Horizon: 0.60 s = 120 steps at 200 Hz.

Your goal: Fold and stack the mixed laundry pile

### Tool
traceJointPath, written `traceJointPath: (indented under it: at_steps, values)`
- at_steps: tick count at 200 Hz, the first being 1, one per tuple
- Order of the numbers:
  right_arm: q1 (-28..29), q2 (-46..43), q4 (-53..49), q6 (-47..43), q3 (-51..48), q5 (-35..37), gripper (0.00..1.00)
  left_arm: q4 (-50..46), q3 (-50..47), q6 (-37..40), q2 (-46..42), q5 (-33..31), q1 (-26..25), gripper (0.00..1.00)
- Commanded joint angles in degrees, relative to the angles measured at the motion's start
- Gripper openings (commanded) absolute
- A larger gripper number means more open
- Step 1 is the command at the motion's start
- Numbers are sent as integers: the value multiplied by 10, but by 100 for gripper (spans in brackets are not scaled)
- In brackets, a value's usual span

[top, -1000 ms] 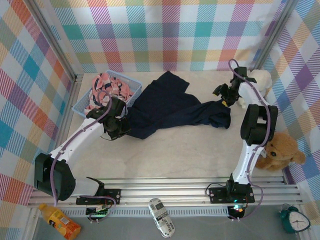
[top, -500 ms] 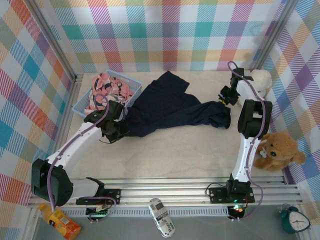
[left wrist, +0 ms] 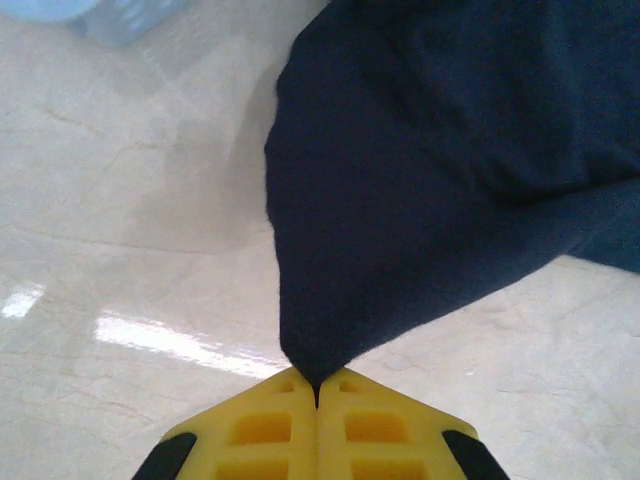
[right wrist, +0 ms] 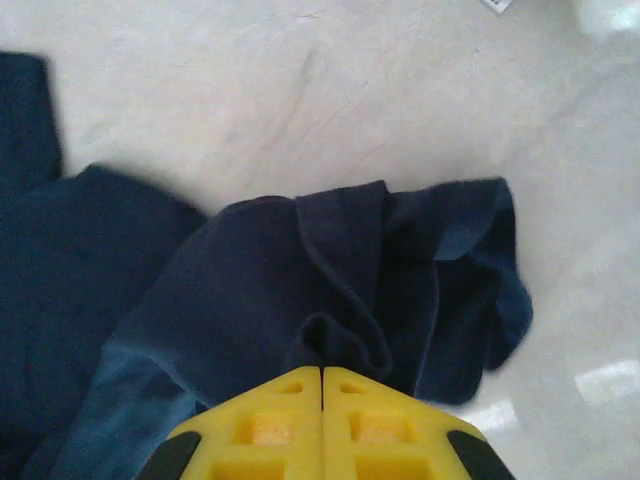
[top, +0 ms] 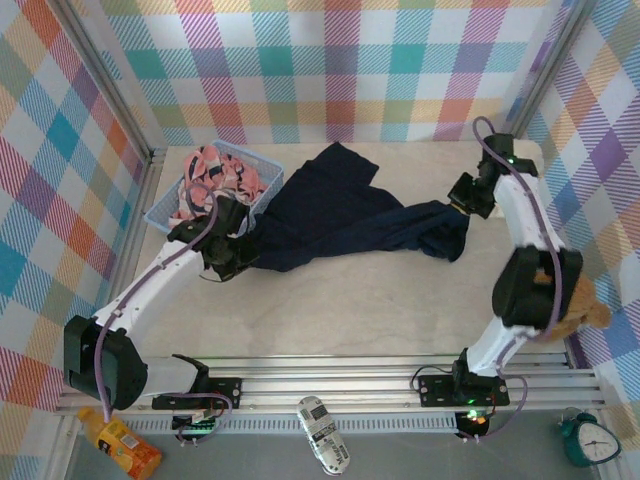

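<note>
Your left gripper (left wrist: 317, 392) is clamped tight on a pointed corner of the navy T-shirt (top: 340, 215), your right gripper (right wrist: 321, 372) pinched closed on a fold at its bunched right end. The shirt lies stretched between them across the table (top: 380, 290); the pink garment (top: 215, 175) sits heaped in the blue basket (top: 160, 213) by the left gripper

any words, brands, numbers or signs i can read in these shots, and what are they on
Nothing here reads as clear text.
Orange bottle: printed label, too blurred to read.
Teal clock: dial markings too small to read.
White handheld device: dark markings, too small to read.
Pink garment: navy-and-white print, no legible letters.
</note>
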Motion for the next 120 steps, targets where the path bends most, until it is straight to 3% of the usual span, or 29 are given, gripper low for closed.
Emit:
traceJointPath:
  at_steps: [1, 23, 46, 69, 80, 88, 102, 120]
  values:
    - [-6, -58, -41, -33, -1, -34, 0, 45, 105, -2, 17, 7, 2, 0]
    - [-28, -47, -35, -23, 99, -78, 0, 38, 261, 36, 103, 13, 3, 0]
    - [-41, 27, -22, -1, 264, -137, 0, 24, 454, 64, 213, 30, 15, 0]
    - [-48, 146, -81, 19, 562, -178, 0, -23, 703, 77, 342, 53, 36, 0]
    - [-57, 204, -111, 40, 733, -192, 0, -64, 874, 80, 406, 60, 47, 0]
    - [-70, 225, -98, 67, 805, -214, 0, -82, 989, 77, 443, 71, 58, 0]
    - [-103, 188, -10, 133, 769, -280, 0, -62, 1092, 45, 470, 98, 85, 0]
    - [-134, 72, 154, 196, 573, -341, 0, 9, 1037, 31, 401, 119, 118, 0]
